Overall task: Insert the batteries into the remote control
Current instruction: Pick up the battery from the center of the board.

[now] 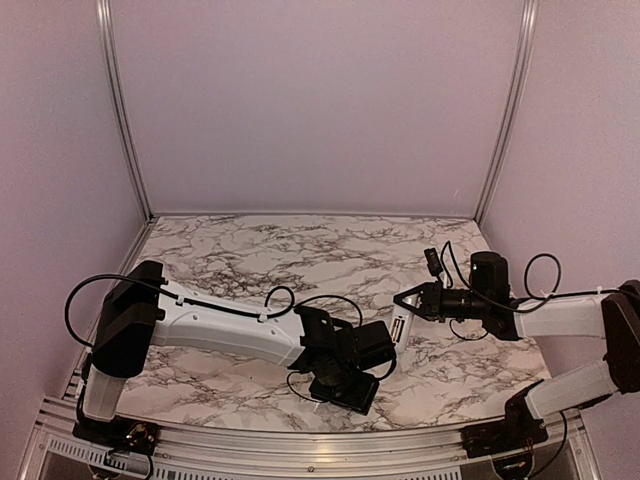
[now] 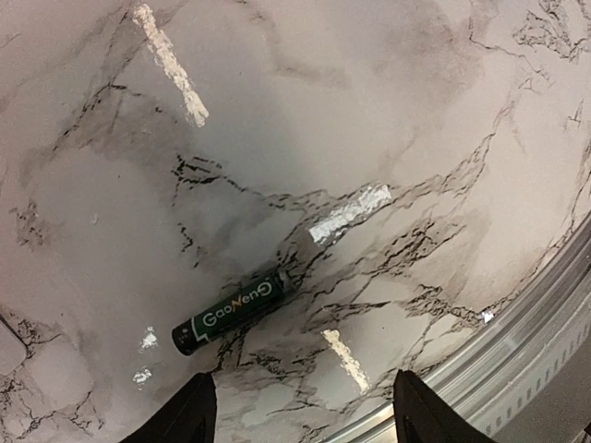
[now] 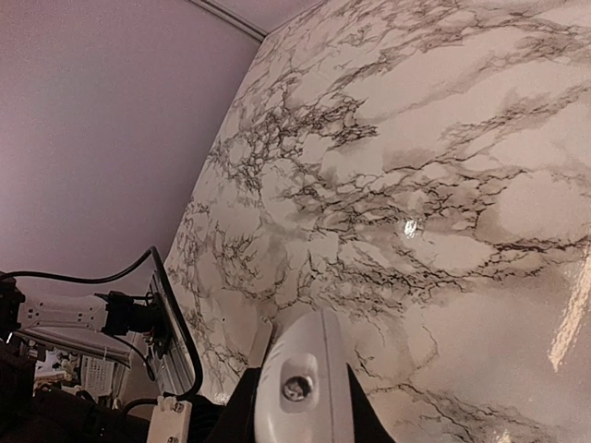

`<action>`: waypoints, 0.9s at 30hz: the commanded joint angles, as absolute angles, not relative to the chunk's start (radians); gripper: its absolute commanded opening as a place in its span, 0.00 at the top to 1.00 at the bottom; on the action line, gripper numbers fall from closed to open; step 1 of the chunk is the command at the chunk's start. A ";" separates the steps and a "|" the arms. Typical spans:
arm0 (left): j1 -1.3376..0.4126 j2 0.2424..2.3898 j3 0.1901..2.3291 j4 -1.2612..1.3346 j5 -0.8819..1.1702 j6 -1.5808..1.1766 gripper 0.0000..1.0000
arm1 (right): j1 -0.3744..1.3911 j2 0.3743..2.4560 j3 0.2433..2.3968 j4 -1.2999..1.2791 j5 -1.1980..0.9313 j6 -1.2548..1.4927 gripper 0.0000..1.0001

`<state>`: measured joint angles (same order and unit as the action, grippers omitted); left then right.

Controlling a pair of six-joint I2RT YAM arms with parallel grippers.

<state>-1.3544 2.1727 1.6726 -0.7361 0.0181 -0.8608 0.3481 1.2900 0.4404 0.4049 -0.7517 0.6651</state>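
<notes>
A dark green battery [image 2: 231, 312] with white lettering lies on the marble table, angled up to the right. My left gripper [image 2: 303, 413] hovers over it, open, with nothing between its black fingertips [image 2: 189, 413]; the battery is just ahead of the left one. In the top view the left gripper [image 1: 342, 385] hangs low near the table's front edge. My right gripper [image 3: 300, 392] is shut on the white remote control [image 3: 309, 360], seen end-on with a small round hole in its tip. From above, the remote control [image 1: 398, 328] sits by the right gripper [image 1: 407, 300]. No second battery shows.
The aluminium rail [image 2: 522, 346] of the table's front edge runs close to the right of the left gripper. A slim white strip [image 3: 261, 340] lies beside the remote's left side. Black cables [image 1: 330, 300] loop over the table between the arms.
</notes>
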 commanded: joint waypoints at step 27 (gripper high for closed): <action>-1.308 2.190 1.657 -0.694 0.031 -0.846 0.33 | 0.327 1.333 0.453 0.432 -0.754 0.651 1.00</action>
<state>-1.3079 2.1849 1.6703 -0.7151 0.0372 -0.8490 0.3370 1.3174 0.4404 0.4042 -0.7502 0.6567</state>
